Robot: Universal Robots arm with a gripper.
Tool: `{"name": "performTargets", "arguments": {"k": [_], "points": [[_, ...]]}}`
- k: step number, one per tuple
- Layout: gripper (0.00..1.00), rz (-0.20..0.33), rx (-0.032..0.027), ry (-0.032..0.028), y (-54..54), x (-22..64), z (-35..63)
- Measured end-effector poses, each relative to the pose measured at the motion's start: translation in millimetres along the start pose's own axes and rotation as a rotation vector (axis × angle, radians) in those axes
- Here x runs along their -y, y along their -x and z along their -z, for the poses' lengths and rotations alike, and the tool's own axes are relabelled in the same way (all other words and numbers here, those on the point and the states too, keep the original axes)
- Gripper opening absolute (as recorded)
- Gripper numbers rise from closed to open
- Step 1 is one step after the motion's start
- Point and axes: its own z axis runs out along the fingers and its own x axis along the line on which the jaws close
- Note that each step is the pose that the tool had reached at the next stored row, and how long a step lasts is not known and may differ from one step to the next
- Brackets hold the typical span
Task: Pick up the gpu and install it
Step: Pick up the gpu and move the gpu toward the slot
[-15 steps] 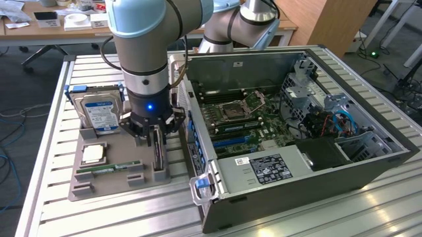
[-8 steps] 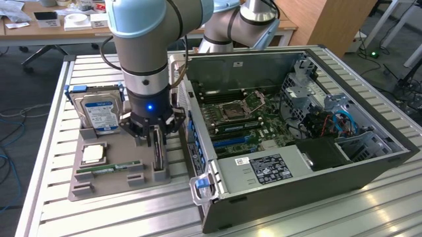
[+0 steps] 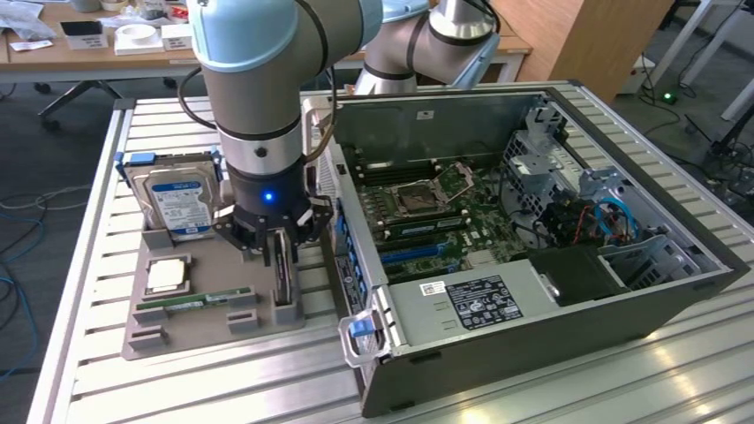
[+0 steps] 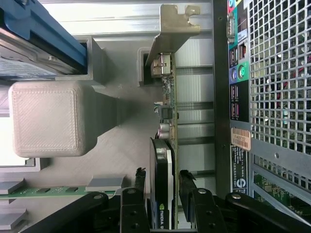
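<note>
- My tool hangs over the grey holder on the tabletop. Its jaws are apart and have hold of nothing.
- The gpu stands on edge in its slot in the holder, at six o'clock just under the tool in the exterior view. It is not in the computer case, which lies open at three o'clock.
- In the wrist view my fingers straddle the card, one on each face, with a thin gap showing on both sides. The silver bracket is at the card's far end.
- The step in hand, as I judge it, is the grasp. I should keep the card centred between the jaws so both pads meet it together and it does not tip in the slot.
- The pads look set over the fan shroud. I would press on its flat sides, firm but not hard.
- The hard drive at ten o'clock and the memory stick at eight o'clock are well apart from the tool, so there is room.
</note>
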Motion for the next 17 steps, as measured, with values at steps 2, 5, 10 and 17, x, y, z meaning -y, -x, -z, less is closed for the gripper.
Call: {"name": "performTargets", "arguments": {"k": [2,5,10,17], "points": [[0.42,0.000,0.0000,-0.0001,0.0,0.1,0.0],[0.42,0.000,0.0000,-0.0001,0.0,0.1,0.0],[0.42,0.000,0.0000,-0.0001,0.0,0.0,0.0],[0.27,0.000,0.0000,-0.0001,0.0,0.1,0.0]]}}
